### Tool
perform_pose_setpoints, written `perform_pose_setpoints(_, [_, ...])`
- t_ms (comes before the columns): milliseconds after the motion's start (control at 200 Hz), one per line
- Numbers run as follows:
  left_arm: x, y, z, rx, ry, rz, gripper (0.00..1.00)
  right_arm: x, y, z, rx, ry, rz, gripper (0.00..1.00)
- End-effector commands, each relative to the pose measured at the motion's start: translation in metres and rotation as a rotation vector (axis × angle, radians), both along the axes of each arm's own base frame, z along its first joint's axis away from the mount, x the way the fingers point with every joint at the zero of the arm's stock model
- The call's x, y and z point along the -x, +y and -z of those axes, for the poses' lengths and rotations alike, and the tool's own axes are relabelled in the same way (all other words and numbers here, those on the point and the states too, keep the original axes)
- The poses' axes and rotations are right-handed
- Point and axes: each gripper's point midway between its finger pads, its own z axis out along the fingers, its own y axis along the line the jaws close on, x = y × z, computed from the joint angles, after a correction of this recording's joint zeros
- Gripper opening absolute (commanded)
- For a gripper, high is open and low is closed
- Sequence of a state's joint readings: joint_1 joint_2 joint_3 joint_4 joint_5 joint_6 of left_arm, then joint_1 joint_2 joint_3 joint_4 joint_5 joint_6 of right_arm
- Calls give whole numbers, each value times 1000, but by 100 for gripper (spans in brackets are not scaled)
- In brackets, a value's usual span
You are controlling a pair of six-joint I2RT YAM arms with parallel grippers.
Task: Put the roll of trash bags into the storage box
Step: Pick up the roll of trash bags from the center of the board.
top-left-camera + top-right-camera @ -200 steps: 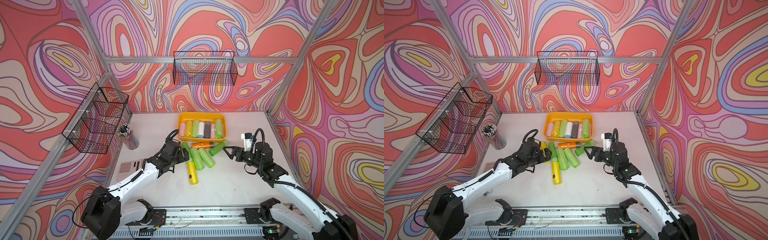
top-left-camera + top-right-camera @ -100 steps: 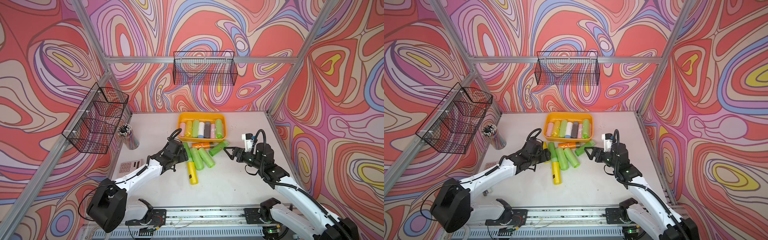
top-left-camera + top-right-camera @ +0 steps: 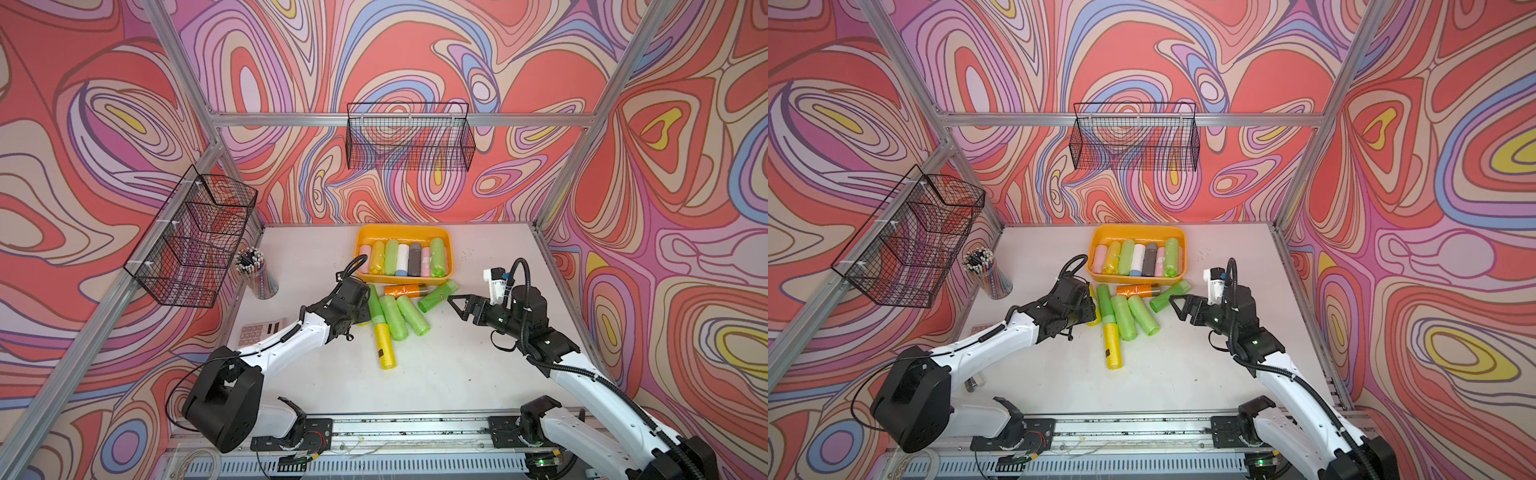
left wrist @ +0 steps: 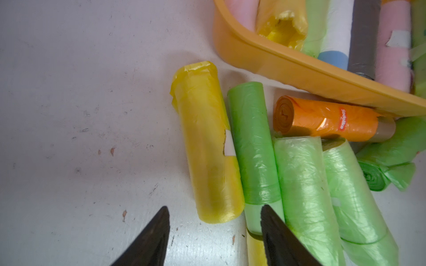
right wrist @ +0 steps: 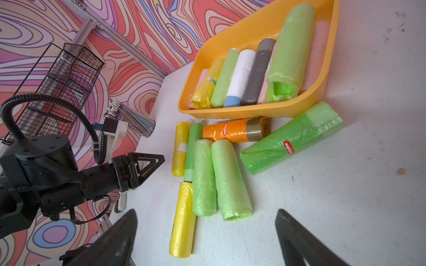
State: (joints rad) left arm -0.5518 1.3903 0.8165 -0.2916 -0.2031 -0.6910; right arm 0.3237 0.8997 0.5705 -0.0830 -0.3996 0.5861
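Yellow roll of trash bags [image 4: 207, 142] lies flat on the counter [image 4: 80, 115], outside the storage box [image 4: 288, 69] and close to one of its corners without touching it. It rests side by side against a green roll [image 4: 253, 142] (a longer yellow roll [image 5: 182, 221] lies end to end with that green one). Left gripper [image 4: 214, 207] hangs above and just short of the roll's near end, jaws parted, touching neither side. Right gripper [image 5: 206, 210] hangs spread wide, holding nothing, near the green roll with a red label [image 5: 290, 145].
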Motion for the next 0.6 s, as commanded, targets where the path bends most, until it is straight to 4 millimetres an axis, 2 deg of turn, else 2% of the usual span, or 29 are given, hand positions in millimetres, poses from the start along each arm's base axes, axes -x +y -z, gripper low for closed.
perform_pose_setpoints(0, [-6,5,2,-36,11,-18,54,-2,-2,-9,0,-20,15,95])
perform_pose_setpoints(320, [-12,7,22,-48,76,-28,56,0,-4,-8,4,-13,24,95])
perform_pose_setpoints(591, [-20,6,30,-48,90,-26,59,0,-7,-7,12,-11,37,95])
